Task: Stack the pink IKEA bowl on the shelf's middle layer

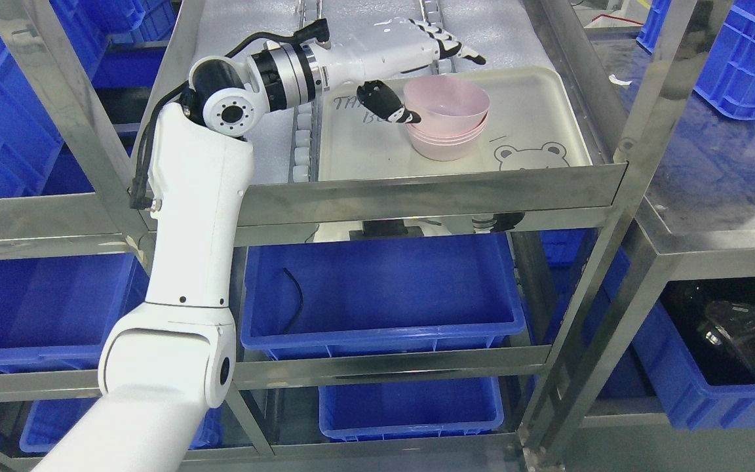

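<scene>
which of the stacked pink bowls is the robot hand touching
The top pink bowl of the stack on the cream tray: the left robot hand has its thumb at that bowl's rim, while the bowls nested beneath show only edges.

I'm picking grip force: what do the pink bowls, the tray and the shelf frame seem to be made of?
Pink bowls: probably plastic, smooth with a soft sheen and thin rims. Tray: likely matte cream plastic, with a printed bear and rounded lip. Shelf frame: polished metal, probably stainless steel, judging by its mirror-like reflections.
</scene>
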Controlling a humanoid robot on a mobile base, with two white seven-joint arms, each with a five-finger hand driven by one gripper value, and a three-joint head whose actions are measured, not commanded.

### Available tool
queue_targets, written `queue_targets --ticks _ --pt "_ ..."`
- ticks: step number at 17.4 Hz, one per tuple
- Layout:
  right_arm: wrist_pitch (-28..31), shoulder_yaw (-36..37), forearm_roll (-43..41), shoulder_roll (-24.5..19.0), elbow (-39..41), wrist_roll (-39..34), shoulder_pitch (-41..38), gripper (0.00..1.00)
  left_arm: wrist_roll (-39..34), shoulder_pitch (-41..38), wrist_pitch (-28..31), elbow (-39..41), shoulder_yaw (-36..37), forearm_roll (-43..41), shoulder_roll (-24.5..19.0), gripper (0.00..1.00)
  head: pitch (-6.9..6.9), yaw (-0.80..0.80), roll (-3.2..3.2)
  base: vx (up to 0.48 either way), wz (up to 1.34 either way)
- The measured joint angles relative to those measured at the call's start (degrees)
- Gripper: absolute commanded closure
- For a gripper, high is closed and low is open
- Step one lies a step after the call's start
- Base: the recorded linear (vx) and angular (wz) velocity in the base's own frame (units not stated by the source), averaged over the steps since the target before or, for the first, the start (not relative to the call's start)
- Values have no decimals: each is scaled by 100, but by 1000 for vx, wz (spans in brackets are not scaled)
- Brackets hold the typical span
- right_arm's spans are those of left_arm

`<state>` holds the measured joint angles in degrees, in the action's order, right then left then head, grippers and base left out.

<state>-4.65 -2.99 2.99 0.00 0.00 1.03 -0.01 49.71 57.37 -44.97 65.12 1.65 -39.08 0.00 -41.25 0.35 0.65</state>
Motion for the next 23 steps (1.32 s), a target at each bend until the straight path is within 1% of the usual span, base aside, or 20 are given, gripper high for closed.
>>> queue_targets --ticks 2,4,6,8,15,23 --pt "0 0 0 0 0 0 0 0 -136 -12 -10 139 53 575 0 7 0 0 0 -15 55" --pt "0 0 0 0 0 0 0 0 -501 -180 -16 329 193 1056 0 6 0 0 0 -8 16" --pt "0 0 0 0 0 0 0 0 -852 -553 -6 614 445 1429 0 5 0 0 0 0 0" --pt "0 0 0 0 0 0 0 0 -1033 -976 -3 883 705 1653 0 5 0 0 0 0 0" --pt "0 0 0 0 0 0 0 0 -1154 -2427 -1 1696 1416 1973 0 5 1 0 0 0 0" --pt "0 0 0 0 0 0 2 0 -1090 -3842 2 2191 1804 2045 0 5 1 0 0 2 -3"
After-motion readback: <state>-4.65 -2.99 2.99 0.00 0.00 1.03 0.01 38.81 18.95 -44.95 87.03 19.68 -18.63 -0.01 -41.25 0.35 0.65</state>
